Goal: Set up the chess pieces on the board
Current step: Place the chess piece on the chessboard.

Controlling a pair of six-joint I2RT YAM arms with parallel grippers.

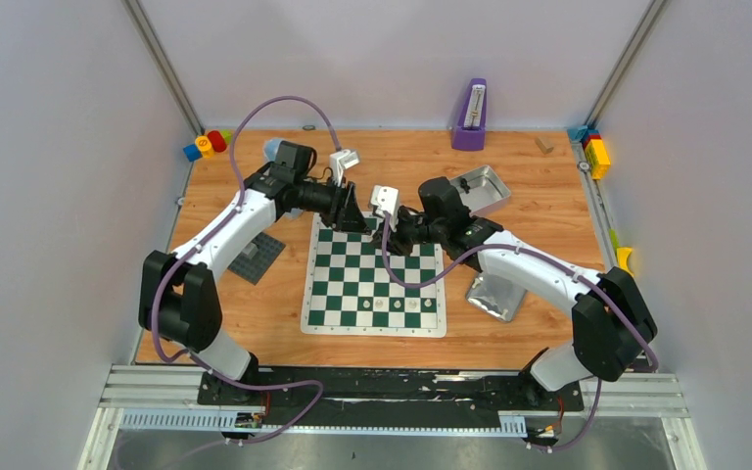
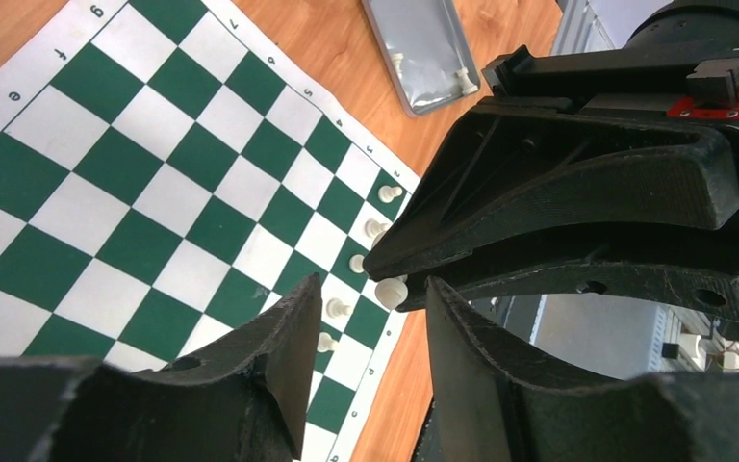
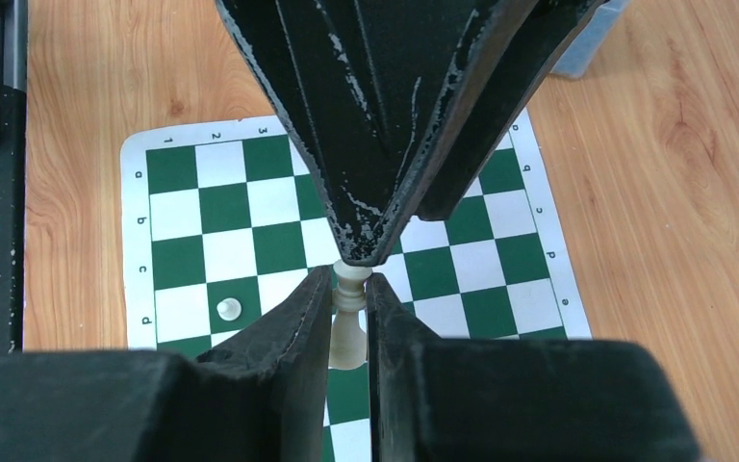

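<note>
Top external view showed the bare wooden table point(image 1: 255, 328) carrying the thin green-and-white checked board point(image 1: 343, 284), a flexible mat with a white border. Both matte black grippers met above the board's far edge. The right gripper point(image 3: 348, 281) was clamped tight on a tiny cream-white plastic chess piece point(image 3: 346, 332). Its rough-textured fingers pinched the stem below a collar and rounded head, holding it above the board. The left gripper point(image 2: 366, 308) stood partly open and gripped nothing. Its tapered fingers point(image 2: 289, 337) flanked that piece's head; whether they touched it could not be told. Several more cream-white pieces point(image 2: 375, 228) stood upright in squares along the board's near edge.
</note>
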